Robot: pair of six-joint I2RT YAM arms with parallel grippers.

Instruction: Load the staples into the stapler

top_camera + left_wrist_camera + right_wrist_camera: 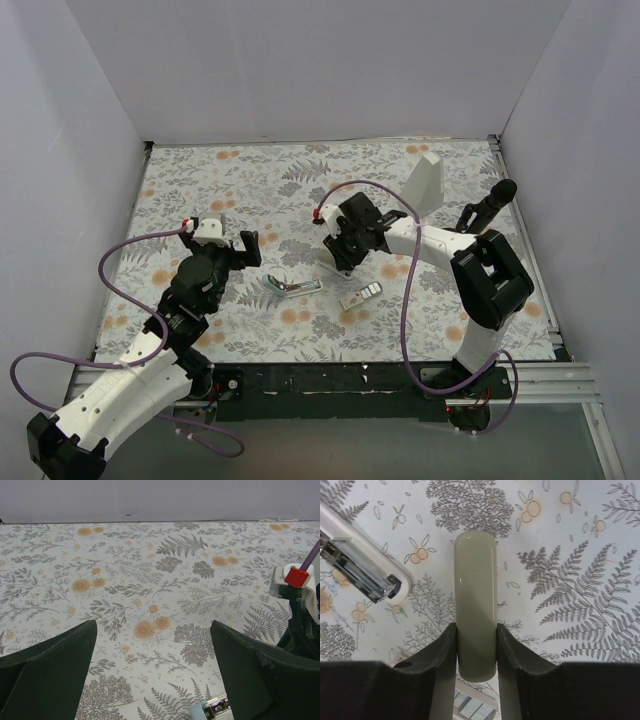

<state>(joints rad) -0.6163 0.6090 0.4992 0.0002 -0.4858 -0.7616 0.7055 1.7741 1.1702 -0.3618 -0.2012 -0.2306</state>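
Note:
The light blue stapler [290, 287] lies open on the floral mat, its silver channel showing. It also shows at the upper left of the right wrist view [362, 562] and at the bottom edge of the left wrist view [212, 710]. My right gripper [343, 250] [476, 630] is shut on the beige/olive stapler [475, 590] and holds it just above the mat. The cream box of staples [472, 707] [335, 268] lies under that gripper with silver strips showing. My left gripper [220, 237] [152, 630] is open and empty, left of the blue stapler.
A small pale piece with a dark silver inside [362, 295] is part of the blue stapler. A tall white wedge-shaped block [428, 185] stands at the back right. White walls close in the mat [300, 180] on three sides.

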